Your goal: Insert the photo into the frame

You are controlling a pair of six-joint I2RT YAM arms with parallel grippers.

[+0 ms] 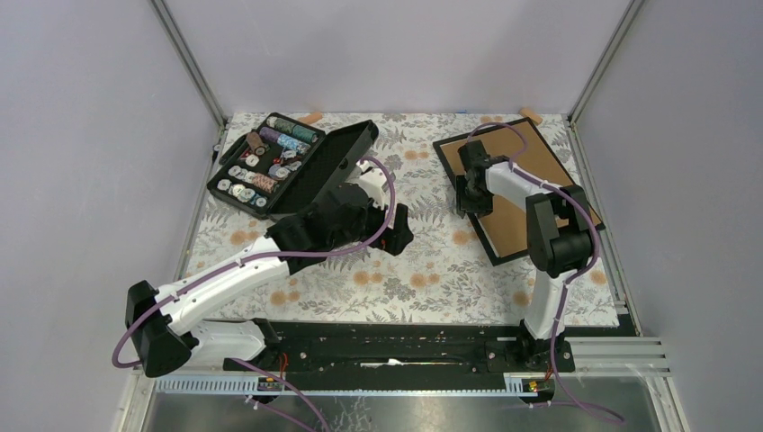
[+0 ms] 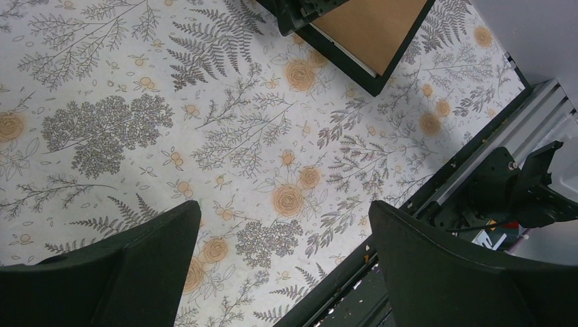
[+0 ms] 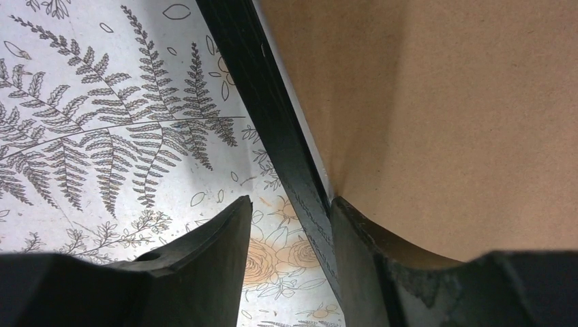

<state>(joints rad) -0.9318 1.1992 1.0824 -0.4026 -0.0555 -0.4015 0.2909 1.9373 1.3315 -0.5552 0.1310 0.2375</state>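
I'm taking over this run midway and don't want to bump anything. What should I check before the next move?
1. Photo in sight: not ok, no view shows it.
2. Frame lying flat, back board up: ok.
3. Right gripper astride the frame's rim: ok.
4. Right gripper clamped on that rim: not ok, a gap shows beside one finger.
5. Left gripper open, empty, over the tablecloth: ok.
6. Back board loosened from the frame: cannot tell.
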